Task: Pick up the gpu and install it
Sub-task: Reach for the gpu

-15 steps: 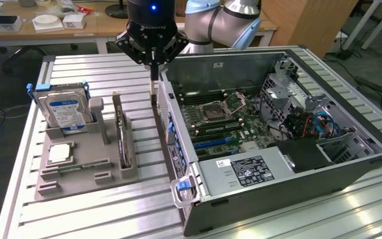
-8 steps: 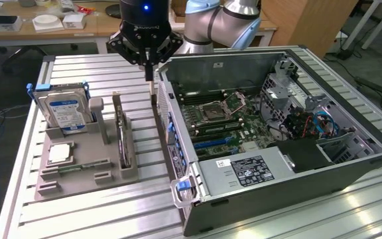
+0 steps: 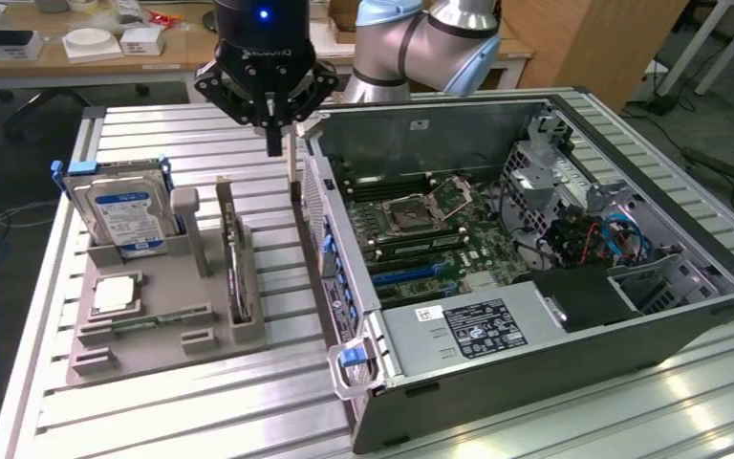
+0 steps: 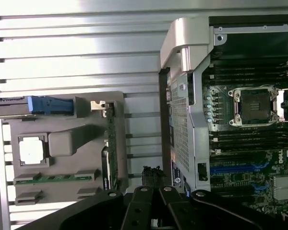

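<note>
The gpu (image 3: 234, 268) is a thin dark card standing on edge in a slot of the grey holder (image 3: 150, 335) on the table. From the wrist it shows edge-on as a narrow strip, the gpu (image 4: 110, 153). My gripper (image 3: 274, 143) hangs above the table behind the holder, close to the rear corner of the open computer case (image 3: 380, 402). Its fingers are shut with nothing between them. In the wrist view the gripper (image 4: 152, 173) sits between the holder (image 4: 67, 143) and the case wall (image 4: 182, 96). It is apart from the gpu.
A silver hard drive (image 3: 125, 206) with a blue label stands in the holder beside the gpu. A processor chip (image 4: 31, 150) and a green memory stick (image 4: 55, 178) lie in the holder's tray. The motherboard (image 3: 431, 229) lies exposed inside the case.
</note>
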`<control>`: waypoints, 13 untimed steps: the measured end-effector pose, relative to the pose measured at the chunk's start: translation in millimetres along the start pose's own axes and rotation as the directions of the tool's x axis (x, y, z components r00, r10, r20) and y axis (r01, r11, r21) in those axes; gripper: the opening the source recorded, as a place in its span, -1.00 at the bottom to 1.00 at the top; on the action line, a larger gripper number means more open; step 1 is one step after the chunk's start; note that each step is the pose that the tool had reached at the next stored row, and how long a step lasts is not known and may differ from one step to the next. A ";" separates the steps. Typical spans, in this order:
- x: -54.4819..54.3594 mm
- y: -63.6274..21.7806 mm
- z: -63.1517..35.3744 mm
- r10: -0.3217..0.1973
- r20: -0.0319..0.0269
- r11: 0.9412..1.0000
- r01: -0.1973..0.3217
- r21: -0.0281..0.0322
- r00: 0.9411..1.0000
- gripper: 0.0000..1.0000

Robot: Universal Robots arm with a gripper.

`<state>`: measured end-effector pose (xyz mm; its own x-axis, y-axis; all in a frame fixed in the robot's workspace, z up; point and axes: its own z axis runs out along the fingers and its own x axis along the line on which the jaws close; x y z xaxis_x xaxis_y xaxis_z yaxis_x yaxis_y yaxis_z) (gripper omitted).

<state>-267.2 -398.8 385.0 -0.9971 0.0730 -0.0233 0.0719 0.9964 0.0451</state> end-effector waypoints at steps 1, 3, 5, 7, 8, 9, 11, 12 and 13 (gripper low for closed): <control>1.6 -0.1 0.0 0.000 0.000 1.000 0.000 0.000 1.000 -0.80; 5.0 -0.4 -0.1 0.000 0.000 1.000 0.000 0.000 1.000 -0.80; 8.5 -0.6 -0.2 0.000 0.000 1.000 0.000 0.000 1.000 -0.80; 11.9 -0.9 -0.3 0.000 0.000 1.000 0.000 0.000 1.000 -0.80; 13.5 -1.0 -0.3 0.000 0.000 1.000 0.000 0.000 1.000 -0.80; 15.2 -1.1 -0.4 0.000 0.000 1.000 0.000 0.000 1.000 -0.80; 18.4 -1.4 -0.5 0.000 0.000 1.000 0.000 0.000 1.000 -0.80; 20.1 -1.5 -0.5 0.000 0.000 1.000 0.000 0.000 1.000 -0.80; 21.8 -1.6 -0.6 0.000 0.000 1.000 0.000 0.000 1.000 -0.80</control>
<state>-289.1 -398.9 385.0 -0.9971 0.0729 -0.0233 0.0718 0.9964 0.0450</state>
